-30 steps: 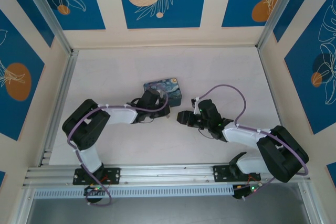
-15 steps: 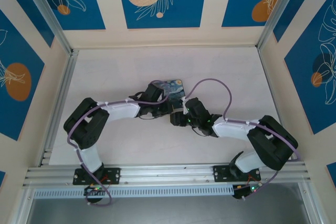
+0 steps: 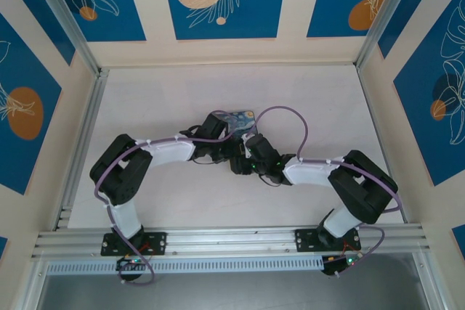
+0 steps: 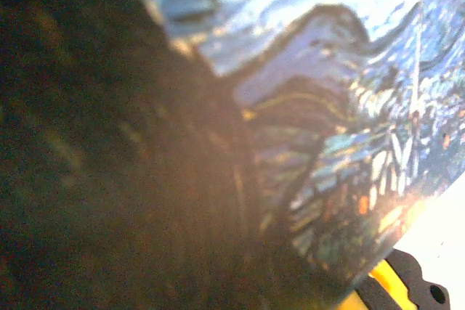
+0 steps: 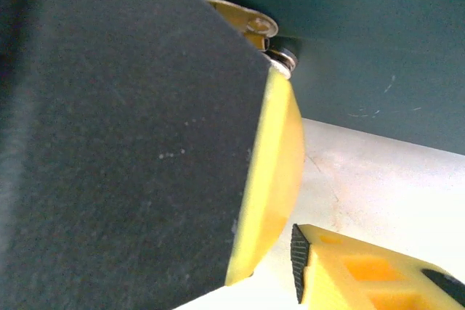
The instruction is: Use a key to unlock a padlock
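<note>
Padlock hidden between left end effector (image 3: 227, 152), closed, and right end effector (image 3: 238, 163), parted

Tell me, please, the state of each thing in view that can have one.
Left gripper: jaws shut; what they hold, if anything, is hidden.
Right gripper: jaws apart, table showing between them.
Night-sky box: lying flat on the table, printed face up.
Small metal part: beside the right gripper's yellow pad; too little shows to tell locked or unlocked.
</note>
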Available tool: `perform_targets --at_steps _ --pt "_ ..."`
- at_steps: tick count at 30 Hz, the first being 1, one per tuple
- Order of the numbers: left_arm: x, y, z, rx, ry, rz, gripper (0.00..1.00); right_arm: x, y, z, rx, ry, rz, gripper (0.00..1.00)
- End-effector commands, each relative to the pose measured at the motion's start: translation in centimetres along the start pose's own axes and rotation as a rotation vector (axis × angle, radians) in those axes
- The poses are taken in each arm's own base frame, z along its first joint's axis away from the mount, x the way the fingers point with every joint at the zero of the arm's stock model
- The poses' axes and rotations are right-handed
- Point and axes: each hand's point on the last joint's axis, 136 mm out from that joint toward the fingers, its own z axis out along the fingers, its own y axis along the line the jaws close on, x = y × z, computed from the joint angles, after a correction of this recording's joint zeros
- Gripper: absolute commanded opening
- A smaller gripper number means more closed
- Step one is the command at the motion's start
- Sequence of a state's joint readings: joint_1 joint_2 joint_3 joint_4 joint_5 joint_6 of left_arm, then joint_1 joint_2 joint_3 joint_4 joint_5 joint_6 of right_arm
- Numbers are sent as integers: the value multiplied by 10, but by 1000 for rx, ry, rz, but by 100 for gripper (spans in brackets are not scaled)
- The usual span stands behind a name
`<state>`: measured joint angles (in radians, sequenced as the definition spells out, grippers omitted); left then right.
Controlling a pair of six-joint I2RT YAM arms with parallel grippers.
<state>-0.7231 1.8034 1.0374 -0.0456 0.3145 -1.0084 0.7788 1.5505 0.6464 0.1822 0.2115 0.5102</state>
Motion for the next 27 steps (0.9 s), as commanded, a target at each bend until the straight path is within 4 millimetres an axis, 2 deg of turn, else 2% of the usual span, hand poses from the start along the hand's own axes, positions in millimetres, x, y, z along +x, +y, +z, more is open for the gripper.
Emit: perform_targets --at_steps 1,10,13,15,21,27 --pt "6 -11 3 27 39 7 0 -19 1 1 26 -50 -5 43" --pt "9 -6 8 15 52 4 0 -37 10 -5 3 -84 11 34" --pt "10 -1 10 3 51 4 0 -38 13 -10 -37 -80 34 26" --pt "12 3 12 -5 53 2 0 -38 14 -13 -73 -76 60 17" --pt "11 7 14 1 40 -7 0 -38 21 -24 -243 -60 175 3" --pt "9 3 14 29 24 -13 0 -34 20 -28 -427 -35 339 0"
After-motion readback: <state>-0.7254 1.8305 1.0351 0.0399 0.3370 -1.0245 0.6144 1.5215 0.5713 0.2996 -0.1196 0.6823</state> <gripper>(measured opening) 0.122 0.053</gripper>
